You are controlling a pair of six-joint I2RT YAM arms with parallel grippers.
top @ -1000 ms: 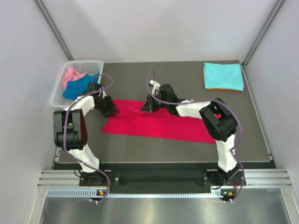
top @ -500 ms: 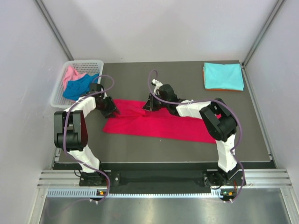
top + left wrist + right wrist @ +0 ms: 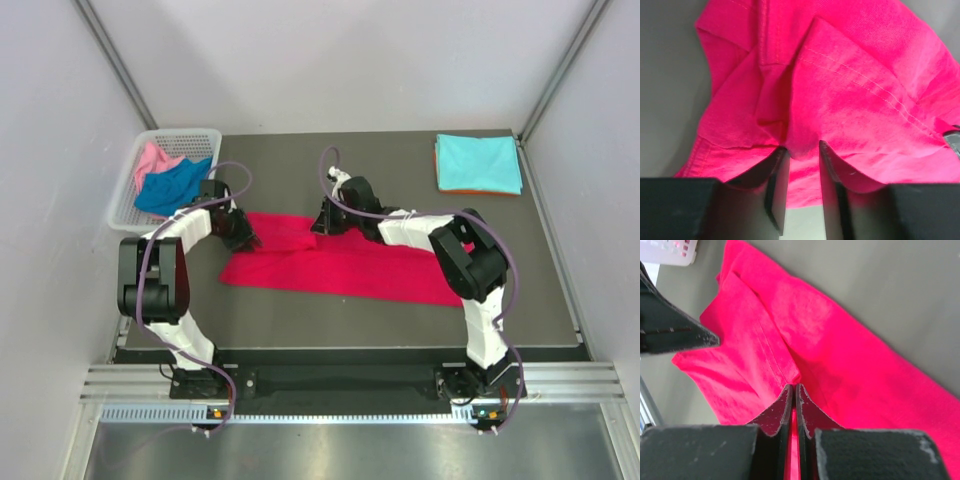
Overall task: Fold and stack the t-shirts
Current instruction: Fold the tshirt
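Note:
The crimson red t-shirt (image 3: pixel 340 268) lies spread in a long band across the middle of the table. My left gripper (image 3: pixel 243 238) is at its left end and my right gripper (image 3: pixel 320 224) is at its far edge near the middle. In the left wrist view the gripper (image 3: pixel 802 146) holds a bunched fold of the red cloth (image 3: pixel 850 90) between its tips. In the right wrist view the gripper (image 3: pixel 794 386) is pinched tight on a thin fold of the shirt (image 3: pixel 840 350). A folded light turquoise t-shirt (image 3: pixel 478 160) lies on a folded orange one (image 3: pixel 480 191) at the far right.
A white lattice basket (image 3: pixel 180 133) stands at the far left and holds the pink t-shirt (image 3: pixel 152 158) and the royal blue t-shirt (image 3: pixel 170 187). Its corner shows in the right wrist view (image 3: pixel 670 250). Slanted frame posts rise at both far corners.
Both grippers have moved slightly to the right, the right one more, drawing the red shirt's folded upper layer with them. The rest of the shirt has stayed in place.

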